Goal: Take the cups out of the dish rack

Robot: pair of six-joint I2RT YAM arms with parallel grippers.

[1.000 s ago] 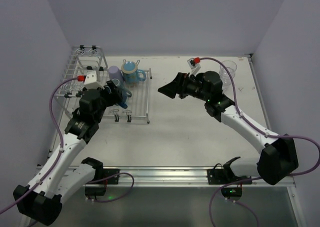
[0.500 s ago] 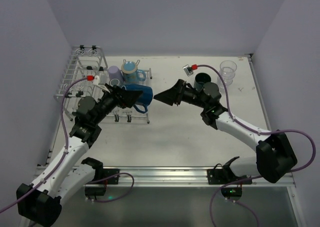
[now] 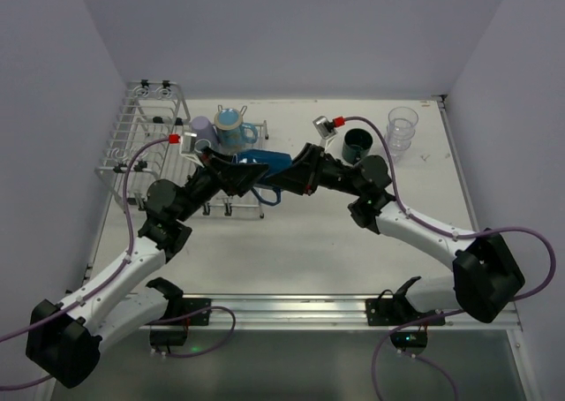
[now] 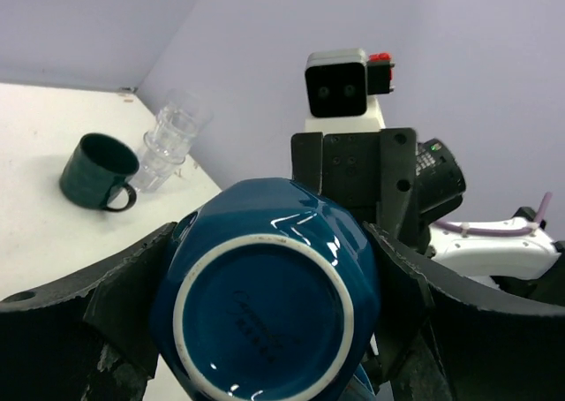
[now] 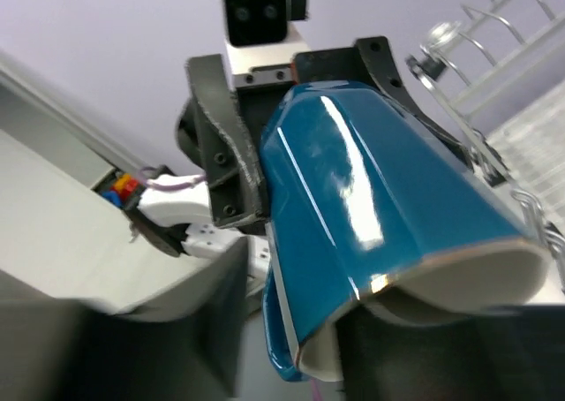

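Blue mug (image 3: 265,164) overhead, in mid-air at the right edge of the dish rack (image 3: 146,140), clamped by the left gripper (image 3: 237,177) and meeting the right gripper (image 3: 287,178). Left wrist: base pinched between both pads (image 4: 393,282). Right wrist: rim between blurred jaws, closed or not impossible to tell; risk of a drop onto the table (image 3: 353,260) upon early left release.

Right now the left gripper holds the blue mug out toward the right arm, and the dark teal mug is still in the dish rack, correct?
Not quite. The top external view shows the dark teal mug on the table beside the clear glass, not in the dish rack. The left gripper does hold the blue mug toward the right arm.
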